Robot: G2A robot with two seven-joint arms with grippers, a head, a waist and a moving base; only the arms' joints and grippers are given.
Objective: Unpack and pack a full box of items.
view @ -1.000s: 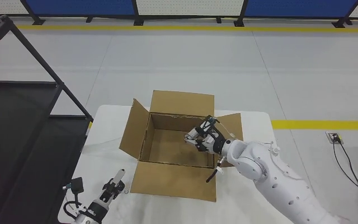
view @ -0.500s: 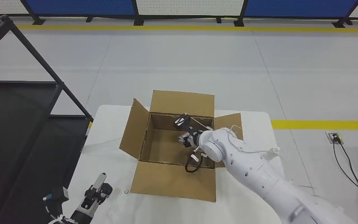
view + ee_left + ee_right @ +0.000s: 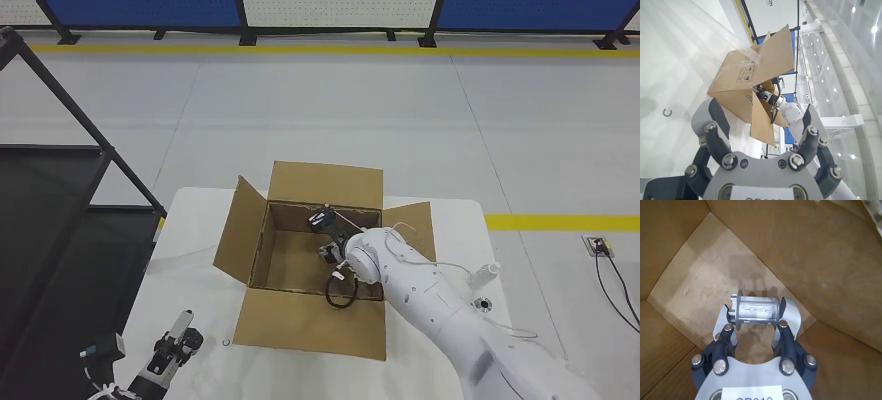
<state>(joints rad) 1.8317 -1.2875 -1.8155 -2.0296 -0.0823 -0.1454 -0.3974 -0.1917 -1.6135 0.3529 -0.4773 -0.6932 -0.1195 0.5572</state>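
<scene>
An open cardboard box (image 3: 310,320) stands in the middle of the white table, all flaps folded outward. My right gripper (image 3: 755,311) is down inside the box (image 3: 829,266), shut on a grey metal cylinder part (image 3: 756,311) with flanged ends, held a little above the bare box floor. From above, that right gripper (image 3: 327,232) is over the middle of the box. My left gripper (image 3: 762,117) hangs open with nothing in it near the table's front left corner, with the box (image 3: 738,83) ahead of it; the top view shows this left gripper (image 3: 182,338) too.
A small C-shaped ring (image 3: 667,113) lies on the white table (image 3: 674,66) near the left gripper. Clear plastic film (image 3: 745,49) drapes over a corner of the box. A black rack (image 3: 50,250) stands left of the table. Small parts (image 3: 483,304) lie at the table's right edge.
The right arm has swung leftward and its gripper has gone down into the box with the metal part. The left gripper drew back toward the table's front left corner.
</scene>
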